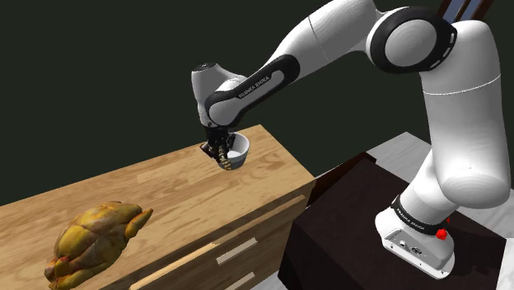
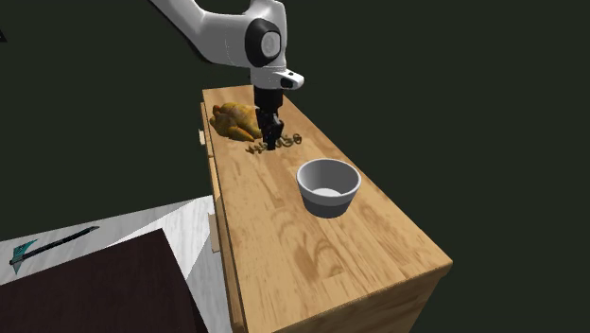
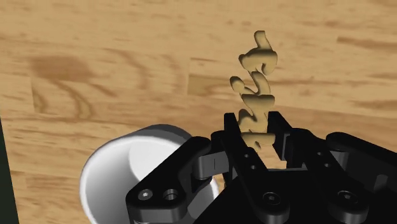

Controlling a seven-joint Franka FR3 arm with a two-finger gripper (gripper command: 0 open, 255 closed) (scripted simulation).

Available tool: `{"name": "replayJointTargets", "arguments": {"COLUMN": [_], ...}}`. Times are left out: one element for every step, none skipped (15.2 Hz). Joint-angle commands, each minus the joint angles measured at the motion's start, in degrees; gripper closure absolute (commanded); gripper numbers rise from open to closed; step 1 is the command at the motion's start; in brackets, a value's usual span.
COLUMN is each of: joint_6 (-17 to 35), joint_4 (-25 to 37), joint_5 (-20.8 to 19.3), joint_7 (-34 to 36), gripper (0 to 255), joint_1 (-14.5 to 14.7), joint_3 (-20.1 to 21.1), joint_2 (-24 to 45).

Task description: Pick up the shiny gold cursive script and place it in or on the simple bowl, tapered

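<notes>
One piece of gold lettering (image 3: 256, 89) is the thing to watch: a looping cursive strip with rounded, glossy tan-gold strokes. The two black fingers of the hand (image 3: 254, 127) are clenched on it near its middle, and the rest of the word sticks out beyond the fingertips. In the second exterior view the lettering sits low over the table (image 2: 312, 255), stretching left and right of the hand. Whether it touches the wood I cannot tell.

A bowl (image 2: 328, 201) stands near the hand on that view's near right side. It is plain, pale grey-white and smooth, with walls tapering to a narrower base. A roast chicken (image 1: 95, 239), mottled brown and yellow, lies well apart from the bowl, beyond the hand as the second exterior view sees it. The hand hangs between the two.

The table is light, streaky wood with drawer fronts (image 1: 239, 251) and pale bar handles. The dark box stand (image 1: 346, 239) sits just beside its end. The white arm (image 1: 329, 41) reaches from it over the wood.
</notes>
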Motion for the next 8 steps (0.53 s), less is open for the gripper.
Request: {"name": "replayJointTargets", "arguments": {"joint_6": [-0.85,-1.33,-1.85,-2.40,-2.99,-3.61,-4.27,-4.98], "joint_4": [0.88,1.93,3.06,4.28,5.59,6.98,8.48,10.07], "joint_5": [0.13,0.14,0.14,0.14,0.13,0.13,0.12,0.11], "joint_7": [-1.17,-2.28,-3.39,-4.49,-5.58,-6.66,-7.74,-8.80], "gripper": [255,255,255,255,255,255,255,255], "joint_1": [-0.80,-1.53,-2.25,-2.95,-3.63,-4.30,-4.96,-5.59], "joint_3": [-0.19,-0.48,-0.76,-1.04,-1.33,-1.60,-1.87,-2.14], "joint_2": [0.01,0.56,1.16,1.81,2.51,3.26,4.07,4.93]}}
